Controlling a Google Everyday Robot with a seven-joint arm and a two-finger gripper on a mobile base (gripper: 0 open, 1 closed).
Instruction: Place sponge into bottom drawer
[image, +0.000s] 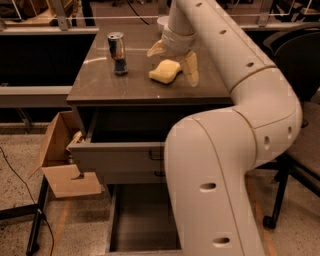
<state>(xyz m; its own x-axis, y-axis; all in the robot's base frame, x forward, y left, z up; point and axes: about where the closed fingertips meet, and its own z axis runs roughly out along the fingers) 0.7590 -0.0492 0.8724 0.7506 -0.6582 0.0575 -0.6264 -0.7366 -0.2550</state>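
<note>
The pale yellow sponge (165, 71) lies on the brown cabinet top (100, 85), right of centre. My gripper (173, 59) hangs over it, open, with one finger (156, 48) at the sponge's far left and the other finger (190, 68) at its right side; the sponge is not held. The bottom drawer (145, 215) is pulled out near the floor, showing a flat dark floor with nothing in it. My arm covers its right part.
A silver and dark can (117, 52) stands on the cabinet top left of the sponge. A white bowl (163, 22) sits behind the gripper. The top drawer (120, 156) is pulled out. A cardboard box (62, 162) stands at the left, a dark chair (300, 115) at the right.
</note>
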